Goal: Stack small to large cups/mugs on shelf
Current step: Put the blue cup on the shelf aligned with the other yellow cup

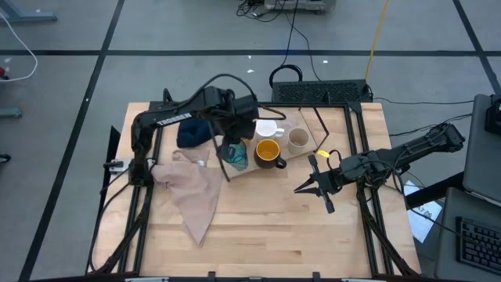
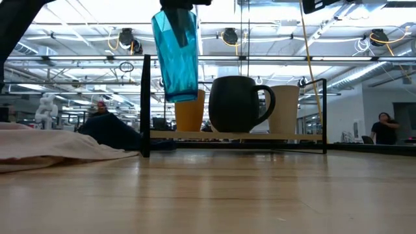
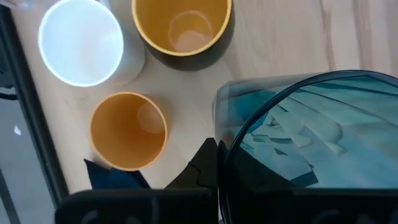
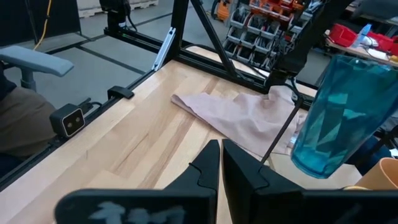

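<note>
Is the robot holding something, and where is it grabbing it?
Yes: the left gripper holds the teal tumbler by its rim, lifted above the shelf. The right gripper holds nothing.

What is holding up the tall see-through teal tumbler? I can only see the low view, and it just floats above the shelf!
Observer: The left gripper holds it. The left wrist view shows its fingers clamped on the rim of the tall see-through teal tumbler.
Operator: Is the other arm helping?
Observer: No. The right gripper hangs apart over the light wooden tabletop, with its fingers shut.
Operator: Is anything hiding behind the big dark mug?
Observer: Yes. From above, a white handled mug stands right behind the dark mug with orange inside.
</note>
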### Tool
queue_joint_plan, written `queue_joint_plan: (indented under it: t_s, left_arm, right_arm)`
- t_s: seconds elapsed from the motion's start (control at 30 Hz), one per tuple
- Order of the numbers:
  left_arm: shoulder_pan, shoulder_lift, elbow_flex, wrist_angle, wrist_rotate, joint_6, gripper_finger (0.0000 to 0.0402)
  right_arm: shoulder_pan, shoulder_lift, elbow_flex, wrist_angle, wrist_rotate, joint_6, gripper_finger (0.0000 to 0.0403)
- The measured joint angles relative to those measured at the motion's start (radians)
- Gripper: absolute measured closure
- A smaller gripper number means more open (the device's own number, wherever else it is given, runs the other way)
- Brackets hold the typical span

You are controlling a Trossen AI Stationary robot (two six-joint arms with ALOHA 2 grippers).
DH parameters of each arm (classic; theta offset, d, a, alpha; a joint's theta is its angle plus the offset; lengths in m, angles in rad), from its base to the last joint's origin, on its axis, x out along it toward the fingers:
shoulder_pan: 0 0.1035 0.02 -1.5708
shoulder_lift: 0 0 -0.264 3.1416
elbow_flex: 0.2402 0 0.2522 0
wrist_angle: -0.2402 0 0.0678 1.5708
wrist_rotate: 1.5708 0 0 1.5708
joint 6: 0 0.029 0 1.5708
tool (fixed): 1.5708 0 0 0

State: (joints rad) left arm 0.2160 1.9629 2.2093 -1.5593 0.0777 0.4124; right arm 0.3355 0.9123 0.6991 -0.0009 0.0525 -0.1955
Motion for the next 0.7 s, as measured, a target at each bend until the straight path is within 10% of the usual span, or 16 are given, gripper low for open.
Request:
queue_joint_plan:
  t_s: [0.7]
  left_arm:
    - [0.061, 0.097, 0.000, -0.010, 0.032, 0.074, 0.0398]
  right_arm:
    - [0.000, -0.002, 0.000, -0.033, 0.000, 0.000, 0.0394]
